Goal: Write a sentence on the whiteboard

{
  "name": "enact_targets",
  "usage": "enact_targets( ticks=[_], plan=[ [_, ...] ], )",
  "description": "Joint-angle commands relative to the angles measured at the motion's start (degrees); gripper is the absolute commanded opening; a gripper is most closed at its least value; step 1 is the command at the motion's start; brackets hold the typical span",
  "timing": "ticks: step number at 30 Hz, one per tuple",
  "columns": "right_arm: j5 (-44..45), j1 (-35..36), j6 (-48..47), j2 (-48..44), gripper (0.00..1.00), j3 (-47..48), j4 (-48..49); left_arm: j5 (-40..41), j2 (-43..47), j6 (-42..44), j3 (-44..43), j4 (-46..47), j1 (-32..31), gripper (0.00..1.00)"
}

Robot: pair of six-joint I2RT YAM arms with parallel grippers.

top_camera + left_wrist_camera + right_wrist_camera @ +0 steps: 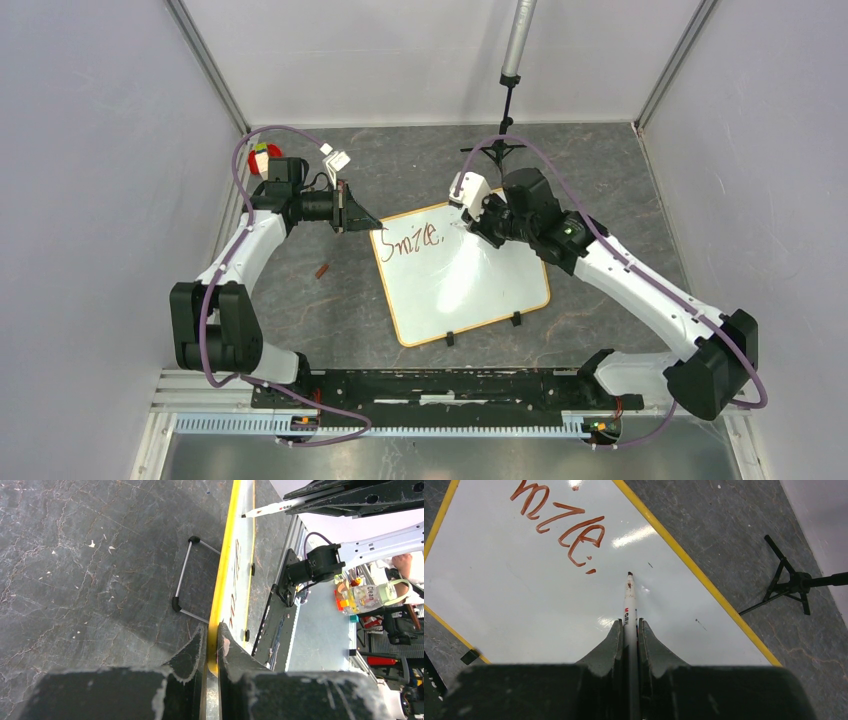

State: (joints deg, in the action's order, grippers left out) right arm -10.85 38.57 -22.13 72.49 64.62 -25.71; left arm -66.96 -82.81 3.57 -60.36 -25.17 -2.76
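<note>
The whiteboard [470, 280] stands tilted on the grey table, framed in orange-yellow, with two black clips on its near edge. Dark red lettering "Smile," [408, 238] runs along its far left part; it also shows in the right wrist view [566, 527]. My left gripper [372, 224] is shut on the board's far left corner, its jaws pinching the yellow frame [222, 590]. My right gripper [470, 222] is shut on a white marker [629, 605]. The marker's tip sits at the board surface just right of the comma. The marker also shows in the left wrist view [270, 509].
A small red-brown marker cap [322, 270] lies on the table left of the board. A black tripod stand [500, 140] stands behind the board; it also shows in the right wrist view [791, 582]. A red and green object [262, 156] sits at the far left. Grey walls enclose the table.
</note>
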Motion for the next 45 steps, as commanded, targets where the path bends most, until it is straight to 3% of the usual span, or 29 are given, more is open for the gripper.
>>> enact_targets(
  ticks=[1,15,32,45],
  plan=[
    [0.5,-0.1,0.7,1.1,0.00,2.0,2.2,0.9,-0.3,-1.4,-0.8,1.1,-0.8,0.03],
    [-2.3,-0.1,0.0,0.7,0.00,0.4,0.1,0.9,-0.6,-1.4,-0.9,1.1,-0.8,0.02],
    [1.6,-0.1,-1.9,-1.9,0.00,-2.2,-2.0,1.0,-0.3,-1.5,-0.8,1.1,-0.9,0.03],
    [-7.6,1.0,-0.9,-0.7,0.00,-0.8,-1.8,1.0,-0.5,-1.5,-0.8,1.1,-0.9,0.03]
  ],
)
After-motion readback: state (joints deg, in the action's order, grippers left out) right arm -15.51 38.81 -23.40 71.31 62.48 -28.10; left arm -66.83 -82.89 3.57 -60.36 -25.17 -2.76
